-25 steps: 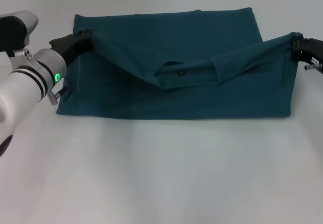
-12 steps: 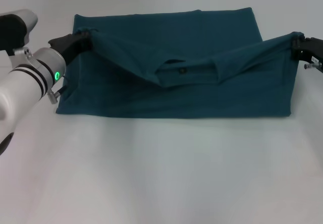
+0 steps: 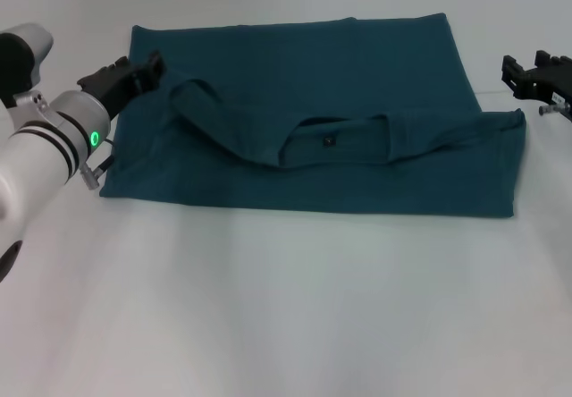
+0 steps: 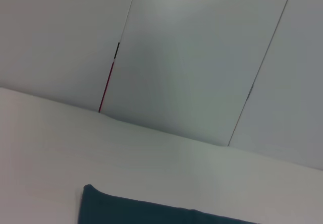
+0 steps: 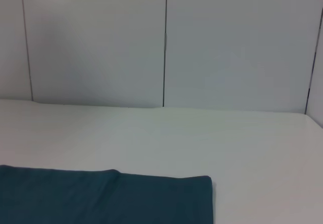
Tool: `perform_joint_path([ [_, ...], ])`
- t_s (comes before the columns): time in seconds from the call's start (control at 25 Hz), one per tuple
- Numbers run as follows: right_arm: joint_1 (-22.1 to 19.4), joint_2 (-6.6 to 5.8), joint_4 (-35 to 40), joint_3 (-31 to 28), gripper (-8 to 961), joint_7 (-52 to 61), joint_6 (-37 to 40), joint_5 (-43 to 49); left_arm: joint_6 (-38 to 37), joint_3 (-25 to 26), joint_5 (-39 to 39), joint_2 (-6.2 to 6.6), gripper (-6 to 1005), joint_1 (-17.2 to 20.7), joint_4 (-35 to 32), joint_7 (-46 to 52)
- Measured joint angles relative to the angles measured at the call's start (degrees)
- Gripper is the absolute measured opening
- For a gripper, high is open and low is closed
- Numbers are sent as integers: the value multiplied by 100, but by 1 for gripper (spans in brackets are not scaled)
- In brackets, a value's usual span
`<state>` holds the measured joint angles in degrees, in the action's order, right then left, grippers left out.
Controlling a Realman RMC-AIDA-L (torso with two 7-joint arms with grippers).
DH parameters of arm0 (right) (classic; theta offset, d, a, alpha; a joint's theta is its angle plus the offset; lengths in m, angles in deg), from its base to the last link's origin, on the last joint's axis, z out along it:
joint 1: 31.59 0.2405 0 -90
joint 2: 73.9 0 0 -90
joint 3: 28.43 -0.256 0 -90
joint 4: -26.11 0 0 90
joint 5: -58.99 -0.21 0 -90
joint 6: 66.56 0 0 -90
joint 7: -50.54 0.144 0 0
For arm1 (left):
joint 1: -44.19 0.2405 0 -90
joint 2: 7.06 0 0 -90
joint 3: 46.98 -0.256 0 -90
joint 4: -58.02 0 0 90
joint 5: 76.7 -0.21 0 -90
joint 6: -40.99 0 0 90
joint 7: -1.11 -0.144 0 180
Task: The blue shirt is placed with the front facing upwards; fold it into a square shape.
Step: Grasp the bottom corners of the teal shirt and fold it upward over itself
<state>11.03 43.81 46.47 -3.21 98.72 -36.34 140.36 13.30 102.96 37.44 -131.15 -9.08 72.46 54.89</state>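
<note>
The blue shirt [image 3: 313, 75] lies on the white table [image 3: 286, 308], folded into a wide rectangle. Its collar band with a small dark tag [image 3: 328, 139] lies across the middle, and the folded-over layer is creased. No white lettering shows. My left gripper [image 3: 134, 68] is open just off the shirt's far left corner and holds nothing. My right gripper [image 3: 525, 64] is open just past the shirt's right edge, also empty. A corner of the shirt shows in the left wrist view [image 4: 151, 211], and its edge shows in the right wrist view [image 5: 101, 199].
Bare white table lies in front of the shirt and on both sides. Pale wall panels [image 5: 166, 42] stand behind the table's far edge.
Both grippers have let go of the shirt's corners. The lifted layer has dropped onto the shirt in loose folds. Both grippers have barely moved.
</note>
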Motion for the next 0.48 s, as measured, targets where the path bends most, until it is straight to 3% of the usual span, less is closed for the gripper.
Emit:
perform_joint_path([
  [0.28,192,15,12,79,496,125,-464,17,72,-29,-14,7,543,58,-10,-1],
  [0.48,179,-39,68,719,794,871,-764,30,104,-279,-57,33,698,194,63,318],
])
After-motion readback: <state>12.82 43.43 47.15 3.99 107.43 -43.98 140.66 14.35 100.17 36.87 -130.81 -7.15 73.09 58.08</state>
